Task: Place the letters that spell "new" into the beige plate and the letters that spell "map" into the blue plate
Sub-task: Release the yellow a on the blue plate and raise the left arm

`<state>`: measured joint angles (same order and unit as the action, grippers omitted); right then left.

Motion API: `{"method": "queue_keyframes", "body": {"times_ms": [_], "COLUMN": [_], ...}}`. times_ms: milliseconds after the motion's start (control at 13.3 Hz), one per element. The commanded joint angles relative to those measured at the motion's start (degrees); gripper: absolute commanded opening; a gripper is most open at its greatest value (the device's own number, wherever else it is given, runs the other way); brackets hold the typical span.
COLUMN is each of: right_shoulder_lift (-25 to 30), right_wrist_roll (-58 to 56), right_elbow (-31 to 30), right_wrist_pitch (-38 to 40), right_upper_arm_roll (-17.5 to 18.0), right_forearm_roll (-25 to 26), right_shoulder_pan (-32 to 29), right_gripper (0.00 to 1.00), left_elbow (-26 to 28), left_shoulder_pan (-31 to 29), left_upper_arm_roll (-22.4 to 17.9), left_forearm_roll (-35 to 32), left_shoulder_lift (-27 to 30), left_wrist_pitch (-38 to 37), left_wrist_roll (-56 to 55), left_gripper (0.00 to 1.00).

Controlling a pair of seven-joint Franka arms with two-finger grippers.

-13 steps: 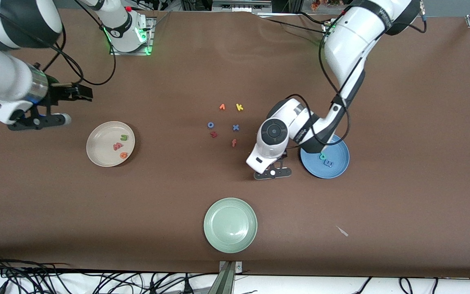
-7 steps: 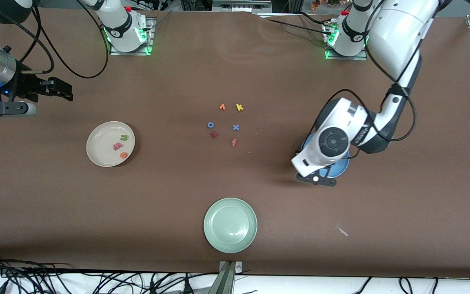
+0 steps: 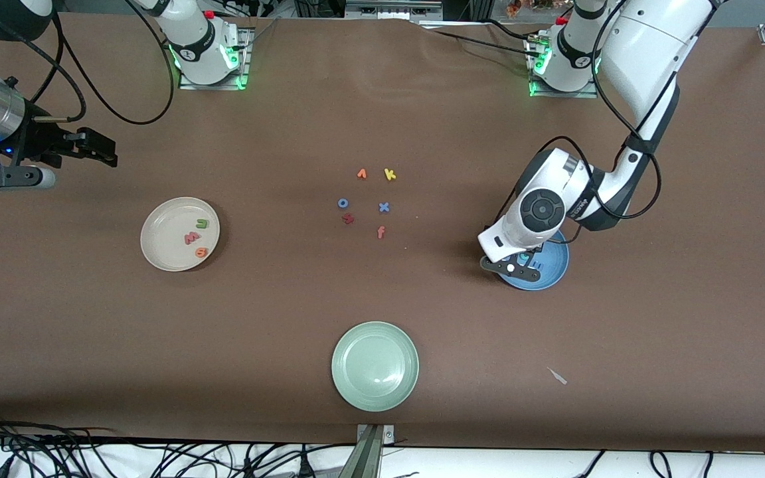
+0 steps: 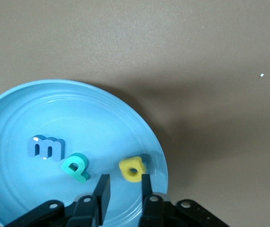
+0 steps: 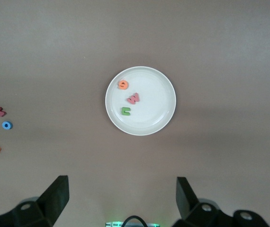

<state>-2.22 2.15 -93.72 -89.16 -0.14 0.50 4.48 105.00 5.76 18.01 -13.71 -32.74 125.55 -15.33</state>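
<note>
The blue plate lies toward the left arm's end of the table. In the left wrist view the blue plate holds a blue m, a teal p and a yellow a. My left gripper hovers low over that plate, open a little, with the yellow a lying just off its fingertips. The left gripper is mostly hidden under its hand. The beige plate holds a green n, a pinkish w and an orange e. My right gripper waits open, up over the table's right-arm end.
Loose letters lie mid-table: an orange one, a yellow k, a blue o, a blue x, a dark red one and an orange-red f. A pale green plate sits nearest the camera.
The left arm swung from beside the loose letters to over the blue plate, and its jaws have parted, leaving the yellow a in the plate. The right arm drew back toward its end.
</note>
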Motion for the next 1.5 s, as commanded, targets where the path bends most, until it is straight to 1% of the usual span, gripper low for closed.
{"method": "queue_keyframes", "body": {"times_ms": [0,75,150,225,600,750,825,975,1050,1200,1275,1350,1425], "right_shoulder_lift": [1.3,1.3,1.3,1.3,0.3,0.3,0.3,0.3,0.3,0.3,0.3,0.3,0.3], "right_wrist_roll": [0.9,0.9,0.9,1.0,1.0,1.3,1.3,1.4,1.4,1.4,1.3,1.3,1.3], "right_elbow": [-1.3,-1.3,-1.3,-1.3,-0.9,-0.8,-0.9,-0.9,-1.0,-0.9,-0.9,-0.9,-0.9], "right_wrist_pitch": [-1.2,-1.2,-1.1,-0.9,-0.8,-0.8,-0.7,-0.5,-0.3,-0.2,-0.2,-0.2,-0.2], "right_upper_arm_roll": [1.1,1.1,1.1,1.1,1.1,1.1,1.2,1.1,1.2,1.1,1.1,1.1,1.2], "right_forearm_roll": [-0.1,-0.1,-0.1,-0.1,-0.1,-0.1,0.0,-0.1,-0.1,-0.1,0.0,0.0,0.1], "right_shoulder_pan": [-1.1,-1.1,-1.1,-1.1,-0.6,-0.4,-0.3,-0.3,-0.3,-0.3,-0.3,-0.3,-0.3], "right_gripper": [1.0,1.0,1.0,1.0,1.0,1.0,1.0,1.0,1.0,1.0,1.0,1.0,1.0], "left_elbow": [1.3,0.5,-1.5,-3.4,-15.8,-20.4,-20.0,-18.7,-18.0,-16.0,-14.9,-11.9,-8.4], "left_shoulder_pan": [-0.7,-0.7,-0.7,-0.7,-0.8,-2.1,-2.8,-4.0,-4.0,-3.4,-3.4,-3.4,-3.7], "left_upper_arm_roll": [0.4,0.4,0.4,0.5,0.7,-0.2,-0.8,-3.8,-5.9,-9.9,-12.0,-13.7,-14.6], "left_forearm_roll": [-1.3,-1.2,-1.1,-0.4,0.3,6.6,8.5,9.9,11.0,12.9,15.0,17.6,18.3], "left_shoulder_lift": [2.5,2.7,3.4,4.4,10.3,11.8,14.6,19.6,21.8,27.4,28.9,31.6,34.4], "left_wrist_pitch": [-0.1,-0.6,-1.3,-3.8,-20.9,-26.7,-27.5,-30.4,-32.3,-32.4,-32.4,-32.4,-31.6], "left_wrist_roll": [1.4,1.3,0.9,0.9,1.5,5.6,7.7,11.2,13.4,13.2,13.2,13.4,14.5], "left_gripper": [1.0,1.0,1.0,1.0,1.0,1.0,1.0,1.0,1.0,1.0,1.0,1.0,1.0]}}
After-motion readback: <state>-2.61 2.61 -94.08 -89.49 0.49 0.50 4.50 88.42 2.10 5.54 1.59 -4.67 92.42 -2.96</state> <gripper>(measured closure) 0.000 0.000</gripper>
